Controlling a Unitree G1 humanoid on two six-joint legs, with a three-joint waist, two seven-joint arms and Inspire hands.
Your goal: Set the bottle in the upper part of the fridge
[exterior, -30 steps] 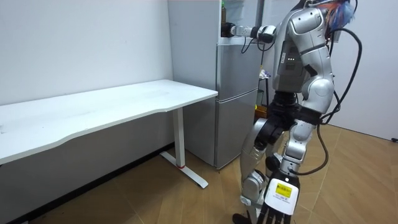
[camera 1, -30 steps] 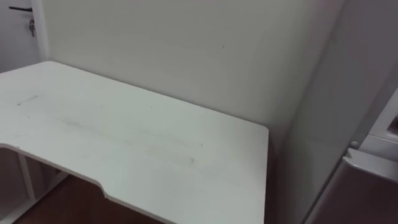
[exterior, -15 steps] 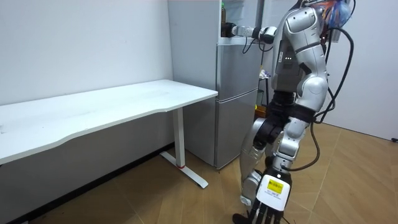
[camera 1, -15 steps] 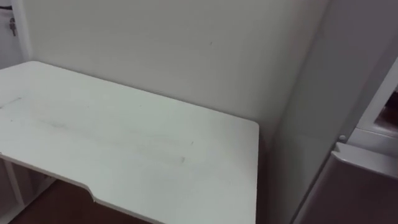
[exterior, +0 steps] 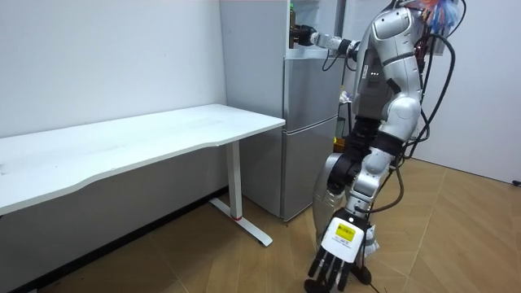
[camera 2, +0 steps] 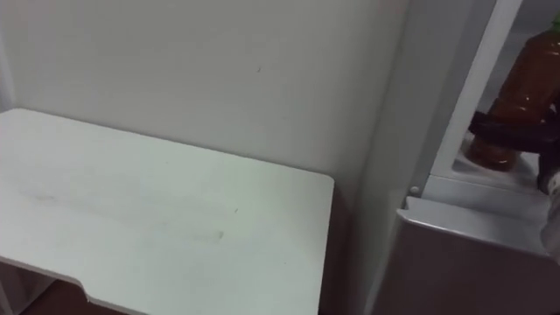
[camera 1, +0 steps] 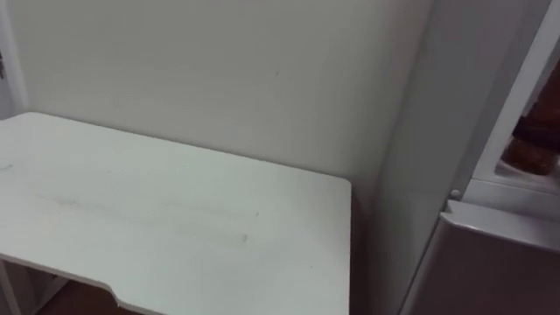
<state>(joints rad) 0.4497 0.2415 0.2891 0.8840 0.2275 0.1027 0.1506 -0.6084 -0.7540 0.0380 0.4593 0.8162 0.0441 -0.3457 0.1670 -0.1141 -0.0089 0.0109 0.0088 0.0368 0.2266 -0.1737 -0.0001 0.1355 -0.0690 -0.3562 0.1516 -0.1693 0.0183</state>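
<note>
Reaches for the brown bottle [camera 2: 528, 79] inside the open upper compartment of the fridge [camera 2: 429, 105], with the fingers of the right hand [camera 2: 514, 131] open round its lower part. Lets the left hand [exterior: 332, 264] hang low, fingers straight.

White desk [camera 1: 175, 219], pale wall [camera 1: 219, 70], wooden floor [exterior: 456, 236]

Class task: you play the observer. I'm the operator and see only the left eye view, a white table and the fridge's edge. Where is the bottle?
Observer: The bottle stands roughly upright in the open upper compartment of the fridge.
Operator: Is a hand on it?
Observer: Not gripping it; the right hand is open round its lower part.
Operator: And the other hand?
Observer: The left hand hangs low by the robot's leg, fingers straight, holding nothing.
</note>
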